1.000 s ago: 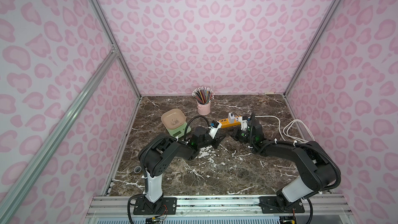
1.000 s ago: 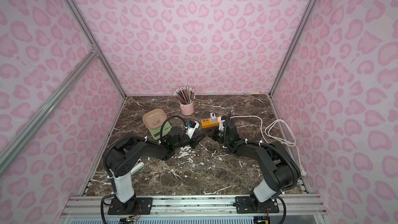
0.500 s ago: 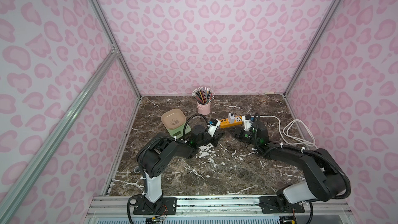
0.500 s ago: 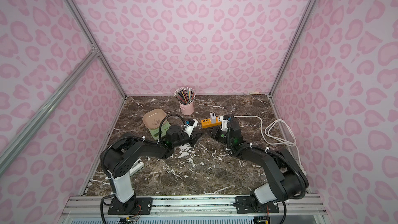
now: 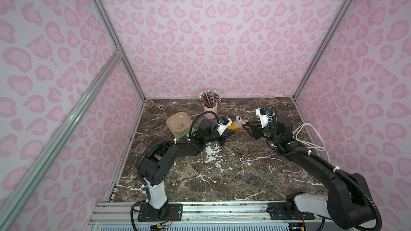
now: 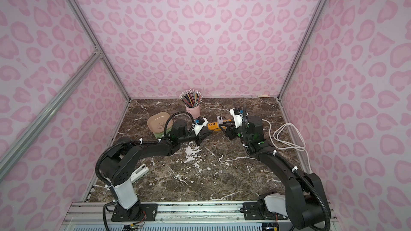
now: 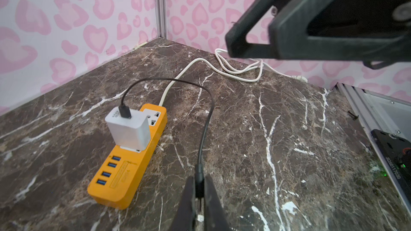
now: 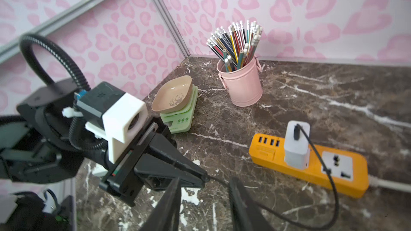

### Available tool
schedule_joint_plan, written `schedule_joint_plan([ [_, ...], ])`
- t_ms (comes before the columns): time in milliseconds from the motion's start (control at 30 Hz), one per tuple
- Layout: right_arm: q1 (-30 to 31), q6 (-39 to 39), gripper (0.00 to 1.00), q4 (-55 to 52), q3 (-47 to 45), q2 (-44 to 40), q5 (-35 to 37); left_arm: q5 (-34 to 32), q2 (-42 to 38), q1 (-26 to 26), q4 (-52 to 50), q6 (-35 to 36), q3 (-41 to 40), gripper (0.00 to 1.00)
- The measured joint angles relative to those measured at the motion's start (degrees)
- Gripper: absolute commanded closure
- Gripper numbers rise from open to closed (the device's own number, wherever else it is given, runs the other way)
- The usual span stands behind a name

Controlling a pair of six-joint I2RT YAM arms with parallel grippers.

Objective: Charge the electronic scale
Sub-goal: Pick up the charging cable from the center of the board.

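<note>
Dark marble tabletop point(image 5: 222, 174), pink heart walls | electronic scale point(image 8: 178, 112) rear left, beside pencil cup point(image 8: 242, 85), no cable reaching it | left gripper point(image 7: 198, 181) pinched on free plug of black cable point(image 7: 206, 118), likely to carry it scaleward | right gripper point(image 8: 204, 187) parted, empty | far end in white charger point(image 7: 126, 127) on orange power strip point(image 7: 124, 174)

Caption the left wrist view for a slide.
With the left hand shut on the black cable, its far end sits in the white charger on the orange power strip.
</note>
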Motion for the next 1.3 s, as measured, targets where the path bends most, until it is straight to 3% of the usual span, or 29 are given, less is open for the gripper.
schedule_joint_plan([
  [133, -4.02, -14.75, 0.6, -2.21, 0.79, 2.21, -8.79, 2.29, 0.0, 0.37, -7.34, 6.29, 4.07, 0.92],
  [300, -4.22, -30.18, 0.6, -8.17, 4.59, 5.4, -13.81, 4.02, -0.57, 0.52, -14.88, 12.39, 8.22, 0.92],
  [500, -4.44, -41.46, 0.6, -12.61, 8.2, 8.79, -16.74, 5.07, -0.57, 0.52, -21.46, 17.64, 12.17, 0.92],
  [800, -2.86, -49.66, 0.64, -18.18, 14.05, 14.53, -17.97, 5.73, 0.9, 0.52, -27.17, 21.64, 16.92, 0.92],
  [1300, -2.25, -53.35, 0.9, -21.29, 15.39, 15.87, -16.72, 6.78, 2.38, 0.55, -30.67, 23.12, 19.89, 0.92],
])
